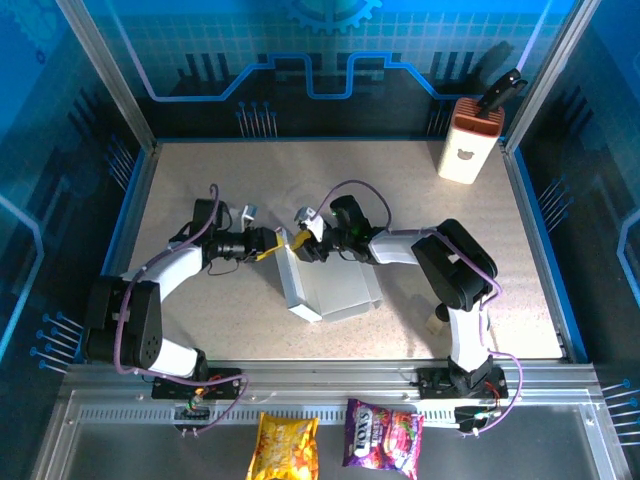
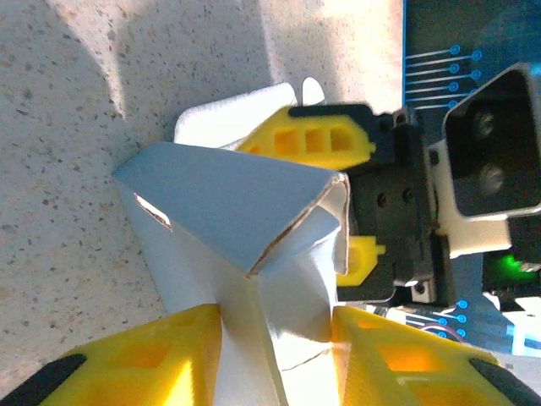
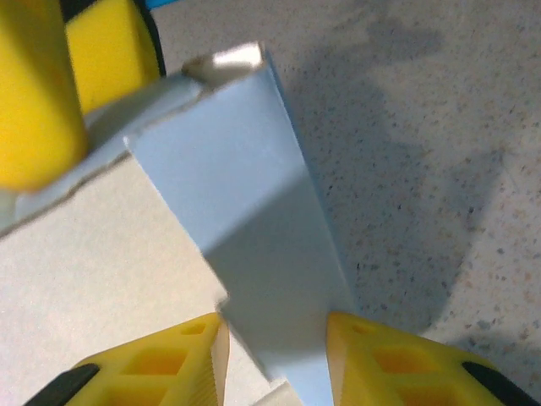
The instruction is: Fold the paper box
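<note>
Left wrist: L claw [image 2: 275, 317] part-open, pinching paper box [image 2: 228, 194] wall | right wrist: R claw [image 3: 272, 321] likewise

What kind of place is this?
Likely an enclosed robot work cell in a lab: aluminium frame, blue printed wall panels, speckled table.

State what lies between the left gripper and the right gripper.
A raised, folded flap of the paper box; the left wrist view shows it plainly.
</note>
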